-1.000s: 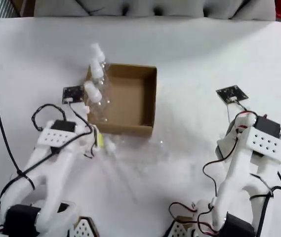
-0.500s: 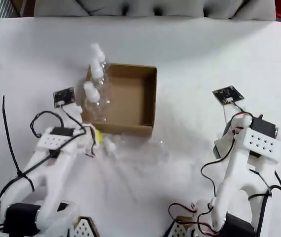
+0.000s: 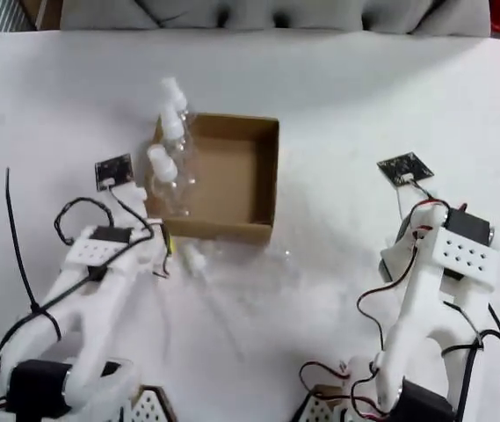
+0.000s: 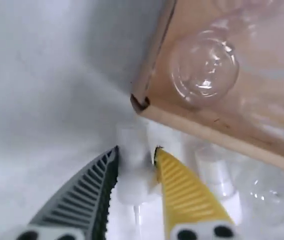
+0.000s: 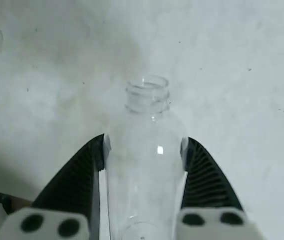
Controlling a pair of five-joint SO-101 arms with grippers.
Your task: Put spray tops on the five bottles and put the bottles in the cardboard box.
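Note:
The cardboard box point(image 3: 263, 180) stands mid-table, and several clear bottles with white spray tops point(image 3: 166, 154) lean in its left side. One bottle's round base point(image 4: 204, 67) shows inside the box wall point(image 4: 154, 60). My left gripper point(image 4: 135, 151) is by the box's near left corner, shut on a white spray top point(image 4: 132, 175) that rests on the table. Beside it lies another spray top point(image 3: 195, 258). My right gripper point(image 5: 144, 144) is shut on a clear bottle point(image 5: 146, 135) whose threaded neck point(image 5: 147, 93) carries no top. The right arm point(image 3: 447, 251) stands at the table's right.
Something clear, apparently a bottle point(image 3: 285, 255), lies on the white table just in front of the box. The left arm point(image 3: 100, 255) sits close to the box's near left corner. A padded seat edge point(image 3: 276, 18) runs along the table's far side.
The left arm has swung slightly left and settled at the box's near corner, its yellow finger now mostly tucked from the high view. The right arm shifted a little left, then stayed put.

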